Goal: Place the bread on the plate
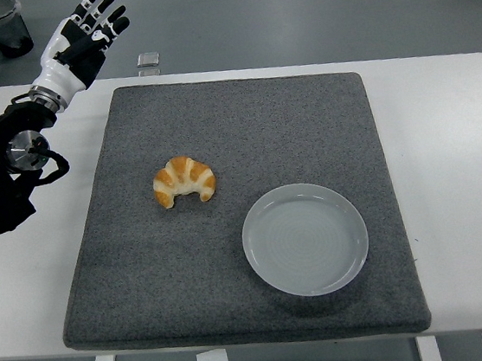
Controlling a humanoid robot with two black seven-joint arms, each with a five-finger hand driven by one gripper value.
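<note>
We see the golden-brown, crescent-shaped bread (183, 180) lying on the dark grey felt mat (244, 128) that covers the white table (453, 130), just up and left of the empty round pale-grey plate (305, 238), apart from it. Our black-and-white left hand (81, 35) is raised at the table's far left corner, fingers spread, holding nothing, well apart from the bread.
</note>
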